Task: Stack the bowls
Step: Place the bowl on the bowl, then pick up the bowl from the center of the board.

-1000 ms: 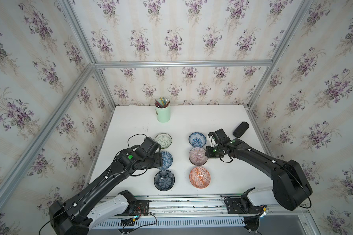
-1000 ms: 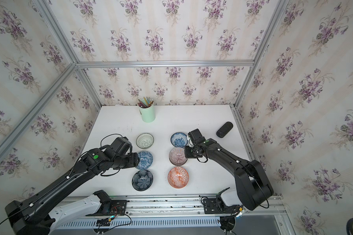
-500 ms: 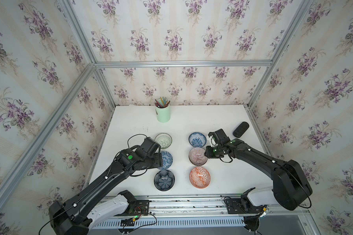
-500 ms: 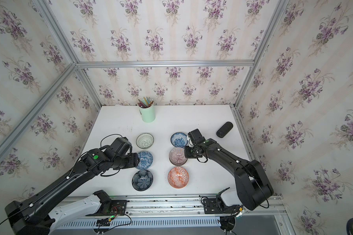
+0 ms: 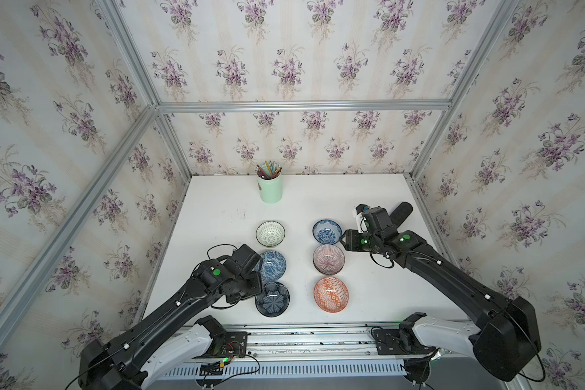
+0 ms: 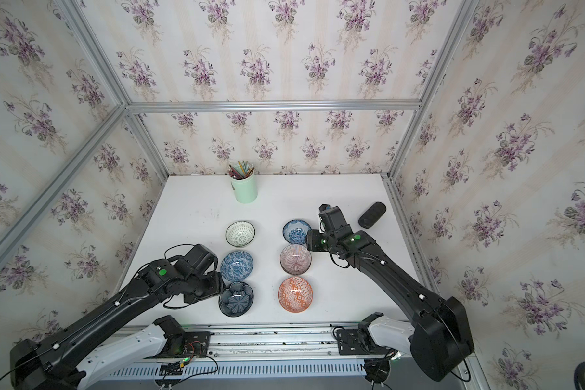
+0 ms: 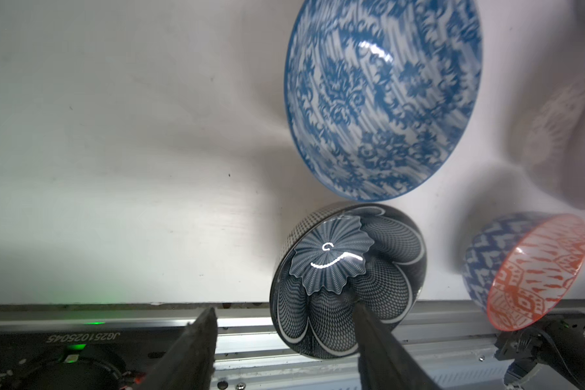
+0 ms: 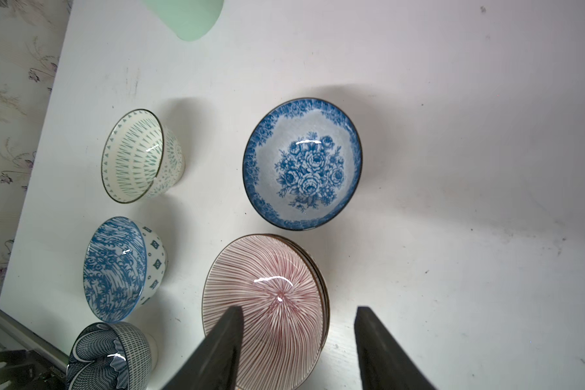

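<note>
Left jaws spread astride the rim of the dark petal bowl [image 7: 331, 266]; right jaws part open, well above the bowls.

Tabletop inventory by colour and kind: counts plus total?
Blue-white bowls: 2
White-green bowl: 1
Pink-lined bowl: 1
Nested bowl under the pink-lined one, only its rim showing: 1
Dark petal bowl: 1
Orange geometric bowl: 1
Mint-green pencil cup: 1
Black oblong object: 1
Total: 9

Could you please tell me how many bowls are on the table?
7. Left column: white-green bowl, blue-white bowl, dark petal bowl. Right column: blue floral bowl, pink-lined bowl nested on a mostly hidden bowl, orange bowl.
</note>
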{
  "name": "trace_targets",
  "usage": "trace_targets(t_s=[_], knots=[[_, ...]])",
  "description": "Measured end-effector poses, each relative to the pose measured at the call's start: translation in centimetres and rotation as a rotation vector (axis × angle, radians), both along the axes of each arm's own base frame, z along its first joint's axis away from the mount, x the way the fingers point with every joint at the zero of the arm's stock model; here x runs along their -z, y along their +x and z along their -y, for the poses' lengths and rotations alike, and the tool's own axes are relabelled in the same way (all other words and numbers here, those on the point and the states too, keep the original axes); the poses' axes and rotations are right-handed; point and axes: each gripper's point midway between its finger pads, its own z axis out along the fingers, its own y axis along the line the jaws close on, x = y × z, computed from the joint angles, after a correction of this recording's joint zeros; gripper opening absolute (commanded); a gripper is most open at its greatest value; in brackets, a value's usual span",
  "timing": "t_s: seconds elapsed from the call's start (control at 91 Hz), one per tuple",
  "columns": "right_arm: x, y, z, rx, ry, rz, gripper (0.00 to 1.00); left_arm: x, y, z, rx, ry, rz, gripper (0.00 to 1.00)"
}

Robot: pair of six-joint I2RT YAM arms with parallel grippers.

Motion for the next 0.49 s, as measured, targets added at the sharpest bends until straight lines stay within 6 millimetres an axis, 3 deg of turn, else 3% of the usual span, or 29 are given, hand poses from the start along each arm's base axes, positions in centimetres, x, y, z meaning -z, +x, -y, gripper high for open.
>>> trace_targets(t_s=[0.253, 0.495], knots=[[-0.1, 0.0, 0.1, 0.003, 0.000, -0.002, 0.57, 2.6, -2.0, 0.4, -0.016, -0.067, -0.078, 0.40], [0.1, -0.1, 0.0, 0.001, 0.000, -0.010, 0.57, 4.0, -2.0, 1.1, -0.019, -0.075, -0.116, 0.27]])
